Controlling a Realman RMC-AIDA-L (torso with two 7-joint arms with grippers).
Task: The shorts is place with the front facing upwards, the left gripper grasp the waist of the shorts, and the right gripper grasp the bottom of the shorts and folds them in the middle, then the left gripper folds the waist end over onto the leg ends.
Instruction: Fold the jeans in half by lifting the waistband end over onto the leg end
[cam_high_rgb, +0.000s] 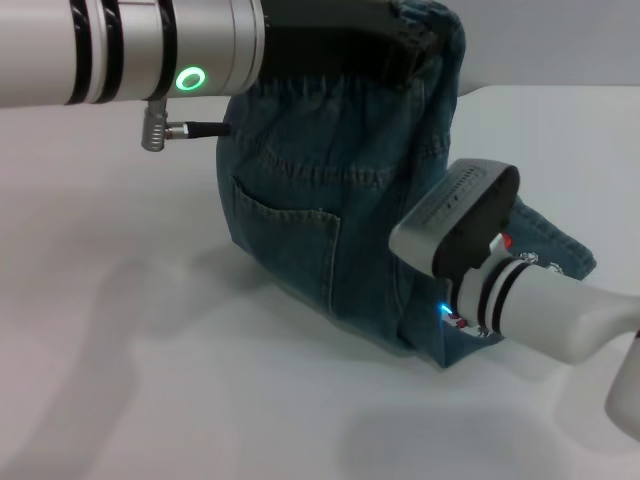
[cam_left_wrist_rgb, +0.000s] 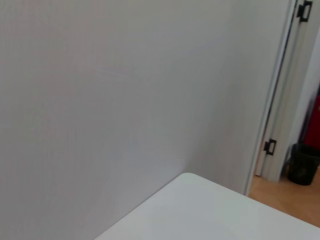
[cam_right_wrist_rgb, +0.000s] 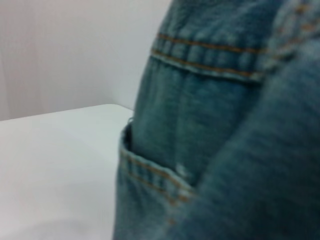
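Left gripper (cam_high_rgb: 400, 45) holds the waist (cam_high_rgb: 330, 85) clamped high above the table (cam_high_rgb: 150, 400), shorts (cam_high_rgb: 320, 210) hanging down to it. Right gripper (cam_high_rgb: 455, 225) sits low against the leg ends; can't tell its grip. Risk: waist slipping out as it swings over, folding crooked.

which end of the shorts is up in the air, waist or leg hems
The waist: its gathered band hangs from the left gripper, while the leg ends rest on the table by the right gripper.
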